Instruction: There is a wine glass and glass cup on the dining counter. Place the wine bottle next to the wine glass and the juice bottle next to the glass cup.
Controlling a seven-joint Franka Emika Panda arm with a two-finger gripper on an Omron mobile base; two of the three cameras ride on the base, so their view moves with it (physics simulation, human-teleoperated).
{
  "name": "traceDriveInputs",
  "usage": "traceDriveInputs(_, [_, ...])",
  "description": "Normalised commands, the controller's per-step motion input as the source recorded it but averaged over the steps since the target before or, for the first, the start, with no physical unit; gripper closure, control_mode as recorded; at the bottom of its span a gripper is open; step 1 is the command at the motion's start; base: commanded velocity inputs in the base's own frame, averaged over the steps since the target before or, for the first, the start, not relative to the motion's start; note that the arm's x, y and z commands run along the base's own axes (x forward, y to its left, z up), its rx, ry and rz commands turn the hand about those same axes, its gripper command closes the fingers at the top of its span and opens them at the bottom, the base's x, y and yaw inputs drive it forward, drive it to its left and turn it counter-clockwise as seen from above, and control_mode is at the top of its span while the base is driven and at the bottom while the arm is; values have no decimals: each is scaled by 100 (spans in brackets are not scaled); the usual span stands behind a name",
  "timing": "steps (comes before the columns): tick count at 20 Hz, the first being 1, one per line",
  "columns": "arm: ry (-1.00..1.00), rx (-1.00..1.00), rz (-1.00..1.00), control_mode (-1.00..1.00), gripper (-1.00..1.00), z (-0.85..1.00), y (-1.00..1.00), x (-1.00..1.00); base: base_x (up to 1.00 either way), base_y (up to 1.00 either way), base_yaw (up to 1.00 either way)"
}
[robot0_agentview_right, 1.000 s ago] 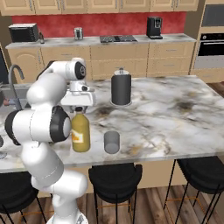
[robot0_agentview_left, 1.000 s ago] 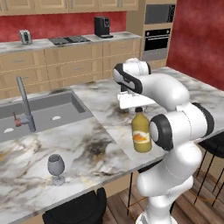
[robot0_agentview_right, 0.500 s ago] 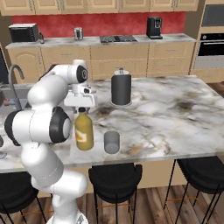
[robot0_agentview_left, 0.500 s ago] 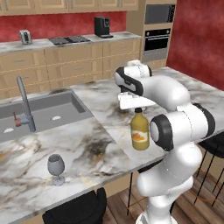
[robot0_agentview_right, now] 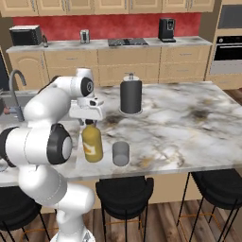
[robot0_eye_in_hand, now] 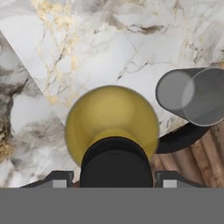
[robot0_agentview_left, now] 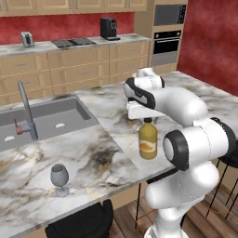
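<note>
Claw (robot0_agentview_right: pixel 90 122) is open around juice bottle's black cap

Bottle stands upright just beside the cup (robot0_agentview_right: pixel 121 153) on the marble surface (robot0_agentview_right: pixel 189 118); its orange-and-white label is illegible. Red-walled kitchen behind.

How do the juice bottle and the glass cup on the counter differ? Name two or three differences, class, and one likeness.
The juice bottle is yellow-orange and capped; the glass cup is clear grey and open-topped. The bottle is taller than the cup. The claw is open around the bottle's cap; the cup stands free. Both are upright near the counter's edge.
</note>
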Motion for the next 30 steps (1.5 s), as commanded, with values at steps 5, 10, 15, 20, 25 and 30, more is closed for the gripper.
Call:
traceDriveInputs(5, [0, 0, 0, -100, 100, -20, -20, 19, 0, 0, 0])
traceDriveInputs(10, [0, 0, 0, -100, 100, -20, -22, 21, 0, 0, 0])
traceDriveInputs(15, [0, 0, 0, -100, 100, -22, -22, 11, 0, 0, 0])
traceDriveInputs(20, [0, 0, -2, -100, 100, -9, -11, -1, 0, 0, 0])
traceDriveInputs(25, [0, 0, -4, -100, 100, -13, -11, -6, 0, 0, 0])
traceDriveInputs(30, [0, 0, -6, -100, 100, -24, -1, -10, 0, 0, 0])
